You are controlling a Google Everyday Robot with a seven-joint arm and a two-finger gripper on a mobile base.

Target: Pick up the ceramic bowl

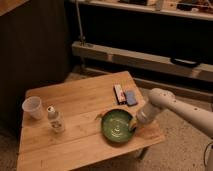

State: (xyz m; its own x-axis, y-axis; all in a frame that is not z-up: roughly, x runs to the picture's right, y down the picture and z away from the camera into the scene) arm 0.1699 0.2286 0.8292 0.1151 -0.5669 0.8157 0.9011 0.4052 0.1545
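Wooden table (pixel 75 100) in a dim room, shelving behind. Bowl (pixel 116 127) sits near the front right corner, close to both edges. My gripper (pixel 134 123) is at its right rim; whether the fingers have clenched on it, I cannot tell. Step judged: at the rim, before the lift. Next: once the rim is surely gripped, lift straight up. Cup (pixel 33 107) and bottle (pixel 55 120) stand close together, left.

The ceramic bowl (pixel 118 127) is wide, shallow, round, glossy green with a darker rim. It sits upright on the tabletop (pixel 75 102), near the front right edge. The gripper (pixel 134 122) is at its right rim.
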